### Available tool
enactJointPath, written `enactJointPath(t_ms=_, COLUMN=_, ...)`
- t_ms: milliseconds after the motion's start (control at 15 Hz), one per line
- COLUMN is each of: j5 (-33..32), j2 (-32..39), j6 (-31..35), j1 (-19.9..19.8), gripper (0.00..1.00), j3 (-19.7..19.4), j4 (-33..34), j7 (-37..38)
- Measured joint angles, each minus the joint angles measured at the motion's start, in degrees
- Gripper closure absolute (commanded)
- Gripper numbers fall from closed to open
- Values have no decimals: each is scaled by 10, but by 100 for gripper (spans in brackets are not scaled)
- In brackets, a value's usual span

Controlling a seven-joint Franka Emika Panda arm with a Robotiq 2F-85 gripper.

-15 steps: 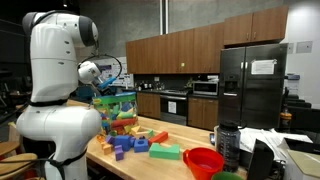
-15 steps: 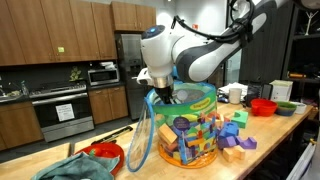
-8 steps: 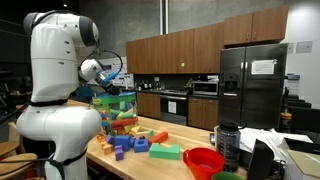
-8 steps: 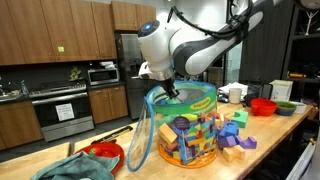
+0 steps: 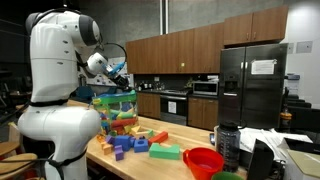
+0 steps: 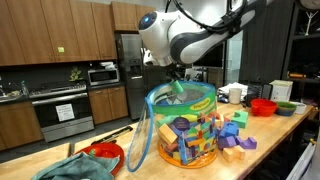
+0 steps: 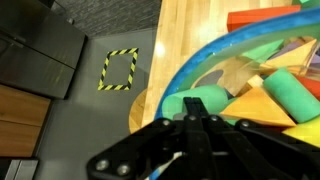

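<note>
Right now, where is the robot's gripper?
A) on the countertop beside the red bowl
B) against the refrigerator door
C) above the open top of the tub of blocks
C: in an exterior view the gripper hangs above the rim of the clear tub, whose coloured blocks lie below it.

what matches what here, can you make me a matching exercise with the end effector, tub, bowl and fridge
1 end effector
2 tub
3 bowl
4 fridge

a red, on the counter
b black, doors closed
c shut, above the tub
d full of coloured blocks

Pairs: 1-c, 2-d, 3-a, 4-b
</note>
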Motion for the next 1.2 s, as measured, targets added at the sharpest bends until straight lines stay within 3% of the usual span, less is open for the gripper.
enactJointPath(t_ms=667, j5=-20, j2=-5, j6=-106, j1=-32, gripper=100, j3=-30, j4=113, j7=-93)
enactJointPath(t_ms=1200, j5=-48, j2=-37, j6=-213, j1=-37, gripper=100, j3=-40, j4=105, j7=-95)
